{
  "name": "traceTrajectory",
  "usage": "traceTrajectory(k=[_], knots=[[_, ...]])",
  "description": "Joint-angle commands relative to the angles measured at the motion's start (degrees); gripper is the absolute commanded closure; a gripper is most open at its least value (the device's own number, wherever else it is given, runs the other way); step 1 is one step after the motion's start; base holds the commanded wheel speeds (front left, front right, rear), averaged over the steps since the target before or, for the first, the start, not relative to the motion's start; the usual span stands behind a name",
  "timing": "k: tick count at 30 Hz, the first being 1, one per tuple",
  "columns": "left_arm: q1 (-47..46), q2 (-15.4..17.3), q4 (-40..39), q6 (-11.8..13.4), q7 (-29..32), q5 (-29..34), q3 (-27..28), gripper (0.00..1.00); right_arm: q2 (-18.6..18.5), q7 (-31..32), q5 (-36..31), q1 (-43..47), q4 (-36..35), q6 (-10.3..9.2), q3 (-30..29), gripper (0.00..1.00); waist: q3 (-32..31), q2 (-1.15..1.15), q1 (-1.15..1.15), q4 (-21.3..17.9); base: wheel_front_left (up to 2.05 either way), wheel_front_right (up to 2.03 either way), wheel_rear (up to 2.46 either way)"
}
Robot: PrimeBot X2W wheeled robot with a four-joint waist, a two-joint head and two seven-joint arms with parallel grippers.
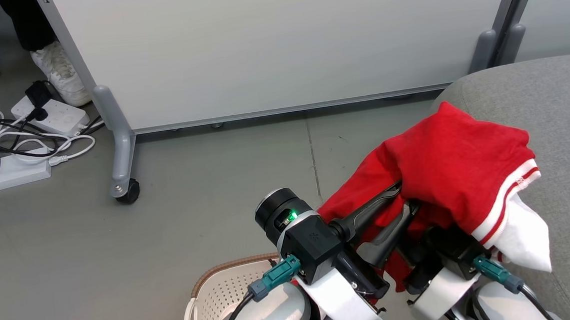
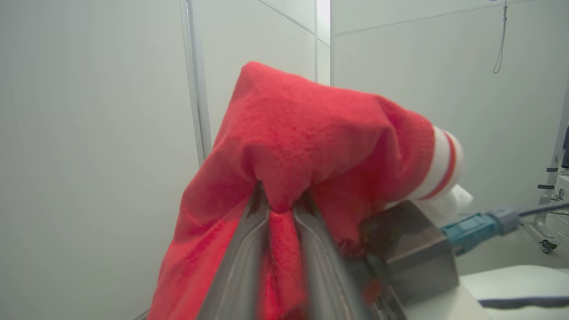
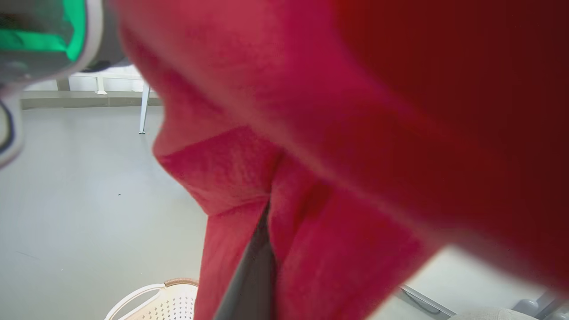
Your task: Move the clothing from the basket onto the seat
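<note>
Half the right hand under clothing (image 1: pixel 456 168) (fingertips unseen).

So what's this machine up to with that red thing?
The robot is shifting laundry from a basket to a sofa. Its left gripper is shut on a red garment with striped trim and holds it up beside the grey seat, not yet laid down. The right gripper is buried under the same cloth, so its grip can't be made out. The white basket sits on the floor below the arms.
</note>
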Motion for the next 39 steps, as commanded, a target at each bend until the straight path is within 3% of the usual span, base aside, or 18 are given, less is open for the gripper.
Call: traceTrajectory(k=[1, 17, 24, 35, 36, 37, 38, 39], knots=[[-0.56, 0.16, 0.06, 0.25, -0.03, -0.37, 0.12, 1.0, -0.32, -0.27, 0.39, -0.31, -0.17, 0.01, -0.56, 1.0, 0.06, 0.0, 0.0, 0.03, 0.0, 0.0, 0.0], [1.0, 0.21, 3.55, 0.04, -0.02, -0.81, 6.26, 1.0, 2.44, -0.27, 1.74, 2.46, -0.87, 0.01, -10.97, 1.0, 0.28, 0.0, 0.0, -0.06, 0.0, 0.0, 0.0], [1.6, 0.23, 9.16, -1.32, -0.01, 0.81, 5.05, 1.0, 4.24, -0.27, 1.65, 3.32, -2.61, 0.01, -15.31, 1.0, 0.21, 0.0, 0.0, -0.45, 0.0, 0.0, 0.0], [2.43, 0.3, 15.7, -2.65, 0.0, 1.7, 3.66, 1.0, 5.92, -0.28, 3.79, 3.95, -4.0, 0.0, -17.54, 1.0, -0.04, 0.0, 0.0, -0.7, 0.0, 0.0, 0.0], [2.49, 0.36, 16.12, -2.72, 0.0, 1.68, 3.59, 0.75, 6.03, -0.28, 4.08, 4.04, -4.13, 0.0, -17.46, 1.0, -0.1, 0.0, 0.0, -0.71, 0.0, 0.0, 0.0], [2.56, 0.39, 16.62, -2.74, 0.02, 1.77, 3.4, 0.43, 6.06, -0.29, 4.28, 4.14, -4.19, 0.0, -17.42, 1.0, -0.15, 0.0, 0.0, -0.71, 0.0, 0.0, 0.0], [2.67, 0.36, 16.94, -2.67, 0.01, 1.77, 3.26, 0.0, 6.09, -0.28, 4.51, 4.2, -4.22, 0.0, -17.46, 1.0, -0.2, 0.0, 0.0, -0.7, 0.0, 0.0, 0.0], [2.75, 0.34, 17.46, -2.76, -0.01, 1.47, 3.11, 0.0, 6.21, -0.28, 4.67, 4.31, -4.26, 0.01, -17.49, 1.0, -0.27, 0.0, 0.0, -0.7, 0.0, 0.0, 0.0]])
